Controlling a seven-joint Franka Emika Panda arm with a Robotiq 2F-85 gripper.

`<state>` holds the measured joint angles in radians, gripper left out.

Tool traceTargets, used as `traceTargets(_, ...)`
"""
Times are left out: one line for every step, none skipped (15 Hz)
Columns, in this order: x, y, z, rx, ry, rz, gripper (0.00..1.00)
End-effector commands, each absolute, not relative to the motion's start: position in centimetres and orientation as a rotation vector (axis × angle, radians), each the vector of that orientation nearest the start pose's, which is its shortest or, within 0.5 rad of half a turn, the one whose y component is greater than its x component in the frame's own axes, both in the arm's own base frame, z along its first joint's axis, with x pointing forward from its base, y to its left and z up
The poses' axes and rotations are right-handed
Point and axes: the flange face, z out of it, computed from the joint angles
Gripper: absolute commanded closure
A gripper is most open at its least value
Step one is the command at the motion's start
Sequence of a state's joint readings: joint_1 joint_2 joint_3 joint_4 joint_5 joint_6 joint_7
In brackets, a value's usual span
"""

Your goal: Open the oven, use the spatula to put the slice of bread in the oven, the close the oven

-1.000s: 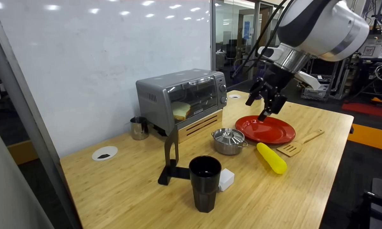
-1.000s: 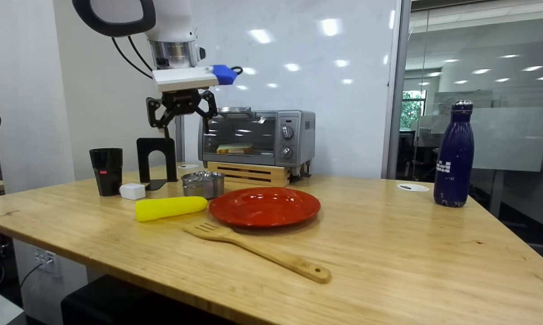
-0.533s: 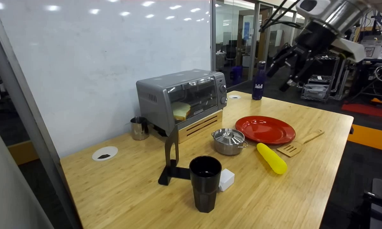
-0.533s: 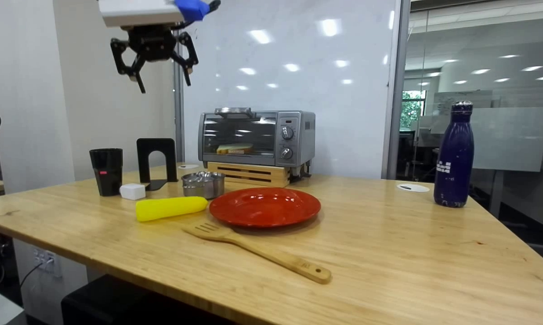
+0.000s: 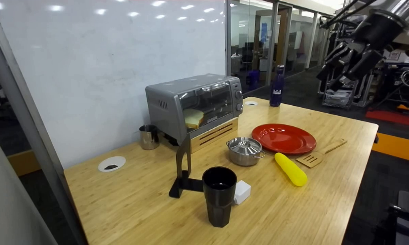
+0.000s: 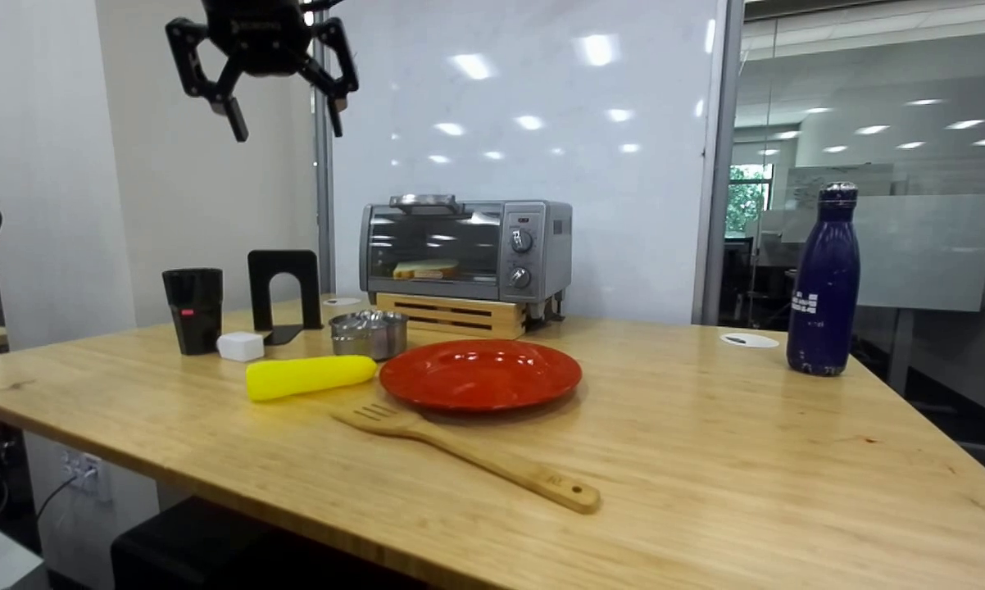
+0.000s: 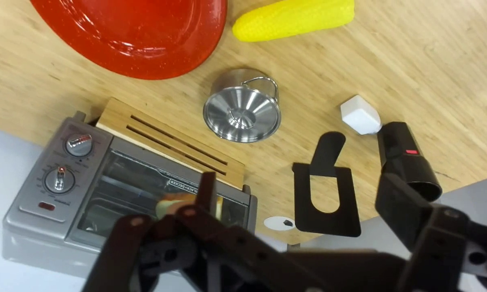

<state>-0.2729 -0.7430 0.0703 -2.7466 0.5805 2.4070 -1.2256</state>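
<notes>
The silver-grey oven (image 5: 187, 89) stands on a slotted wooden stand by the whiteboard, also in an exterior view (image 6: 469, 238) and the wrist view (image 7: 124, 190). Its glass door is shut. The slice of bread (image 5: 193, 118) lies inside behind the glass, also in an exterior view (image 6: 425, 270); a finger partly covers it in the wrist view. The wooden spatula (image 6: 468, 451) lies flat beside the red plate, also in an exterior view (image 5: 322, 154), and is out of the wrist view. My gripper (image 6: 289, 135) (image 5: 328, 82) is open and empty, high above the table and away from the oven.
Red plate (image 6: 480, 374), yellow corn-like object (image 5: 291, 169) and small lidded pot (image 5: 245, 151) are before the oven. Black cup (image 5: 219, 197), white block (image 5: 242, 192) and upright black bookend (image 6: 286, 287) stand to one side. Metal cup (image 5: 149, 137) is beside the oven; blue bottle (image 6: 824, 283) near an edge.
My gripper has risen and drawn back from above the red plate, away from the oven, staying open. The oven, bread, spatula and plate have not moved.
</notes>
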Motion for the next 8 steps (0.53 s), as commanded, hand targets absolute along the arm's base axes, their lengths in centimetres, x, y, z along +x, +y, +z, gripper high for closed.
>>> traceTargets(34.58, -7.84, 46.73, -2.820, -0.853, -0.899, 0.00)
traceTargets(34.56, -8.19, 46.68, -2.829, -0.839, -0.928, 0.00)
traceTargets(34.61, -7.97, 47.19, -2.817, -0.868, -0.898, 0.00)
traceTargets(34.62, -8.16, 47.19, -2.819, -0.852, -0.912, 0.00)
traceTargets(34.62, -8.21, 47.13, -2.816, -0.845, -0.918, 0.00)
traceTargets(34.62, -8.22, 47.10, -2.813, -0.843, -0.920, 0.00)
traceTargets(34.62, -8.20, 47.09, -2.813, -0.843, -0.920, 0.00)
traceTargets(34.63, -8.20, 47.09, -2.813, -0.843, -0.921, 0.00)
